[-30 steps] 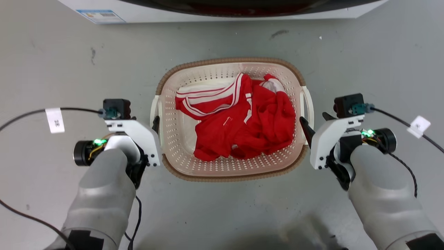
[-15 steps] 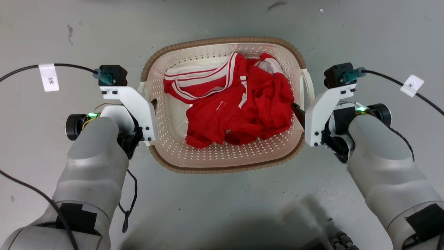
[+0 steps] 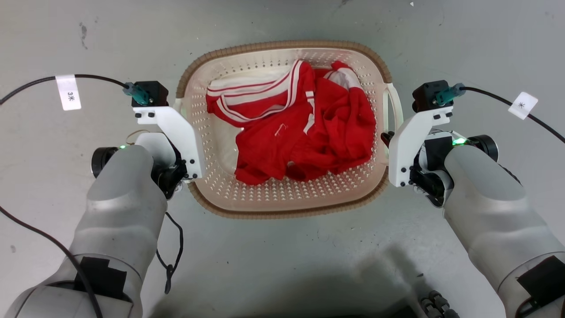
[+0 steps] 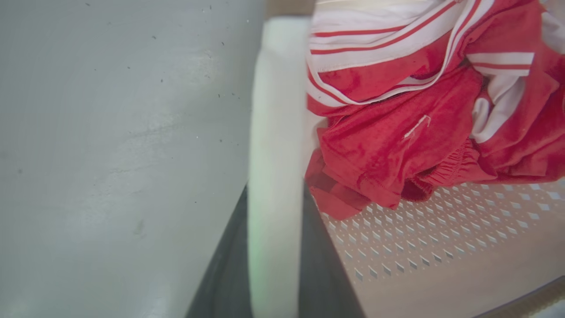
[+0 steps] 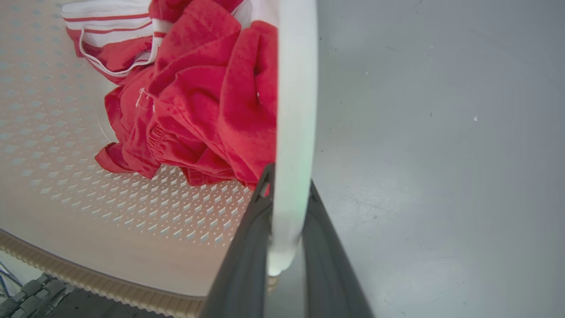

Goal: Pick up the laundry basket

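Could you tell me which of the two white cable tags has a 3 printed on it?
The tag on the left arm's cable; the right cable's tag shows only a symbol.

Smooth grey floor point(image 3: 282, 265), speckled with small dark scuffs and stains, shadowed along the near edge. Over its middle, cream laundry basket point(image 3: 282, 215) with brown rim; unclear whether resting on the floor or raised.

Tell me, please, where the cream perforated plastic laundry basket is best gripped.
Grip the laundry basket by the white loop handles on its two short sides, left tool on one, right tool on the other, each from its own side, fingers straddling each loop. The loops stand off the wall, and opposite grips should keep it level.
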You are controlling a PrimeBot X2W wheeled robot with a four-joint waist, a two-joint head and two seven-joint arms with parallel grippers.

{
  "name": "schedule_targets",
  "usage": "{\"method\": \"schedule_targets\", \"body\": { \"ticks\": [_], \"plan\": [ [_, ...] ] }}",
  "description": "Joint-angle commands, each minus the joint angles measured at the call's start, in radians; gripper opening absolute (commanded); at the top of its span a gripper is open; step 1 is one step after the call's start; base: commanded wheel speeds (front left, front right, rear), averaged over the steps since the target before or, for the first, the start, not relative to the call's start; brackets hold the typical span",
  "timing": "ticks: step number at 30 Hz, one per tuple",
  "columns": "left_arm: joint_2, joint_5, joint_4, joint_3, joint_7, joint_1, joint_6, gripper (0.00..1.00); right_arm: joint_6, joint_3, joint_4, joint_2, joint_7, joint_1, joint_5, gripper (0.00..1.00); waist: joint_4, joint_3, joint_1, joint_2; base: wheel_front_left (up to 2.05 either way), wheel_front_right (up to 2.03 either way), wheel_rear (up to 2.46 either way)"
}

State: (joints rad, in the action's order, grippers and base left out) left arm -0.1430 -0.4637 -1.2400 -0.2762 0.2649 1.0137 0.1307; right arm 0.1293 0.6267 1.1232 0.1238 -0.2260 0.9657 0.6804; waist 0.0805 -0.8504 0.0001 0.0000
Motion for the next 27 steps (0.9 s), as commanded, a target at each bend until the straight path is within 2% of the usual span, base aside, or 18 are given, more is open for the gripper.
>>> {"method": "schedule_targets", "body": {
  "ticks": [1,7,12,19,27],
  "plan": [
    [0.005,-0.013,0.007,-0.007,0.006,-0.008,-0.002,0.0,0.003,0.015,0.0,0.006,-0.004,0.008,0.016,0.0,-0.002,0.006,-0.0001,0.0,0.0,0.0,0.0],
    [0.008,-0.053,0.01,-0.04,0.043,-0.032,-0.002,0.0,0.003,0.06,0.001,0.021,-0.026,-0.007,0.081,0.0,-0.007,0.056,-0.0001,0.0,0.0,0.0,0.0],
    [0.015,-0.09,0.008,-0.07,0.099,-0.054,-0.002,0.0,0.003,0.097,0.003,0.039,-0.068,-0.02,0.132,0.0,-0.014,0.138,-0.0001,0.0,0.0,0.0,0.0],
    [0.027,-0.153,0.025,-0.113,0.204,-0.073,-0.001,0.0,0.003,0.137,0.007,0.065,-0.171,-0.033,0.205,0.0,-0.031,0.279,-0.0001,0.0,0.0,0.0,0.0],
    [0.009,-0.225,0.025,-0.153,0.337,-0.114,0.0,0.0,0.003,0.155,0.03,0.064,-0.31,-0.054,0.285,0.0,-0.041,0.45,-0.0001,0.0,0.0,0.0,0.0]
  ]
}}
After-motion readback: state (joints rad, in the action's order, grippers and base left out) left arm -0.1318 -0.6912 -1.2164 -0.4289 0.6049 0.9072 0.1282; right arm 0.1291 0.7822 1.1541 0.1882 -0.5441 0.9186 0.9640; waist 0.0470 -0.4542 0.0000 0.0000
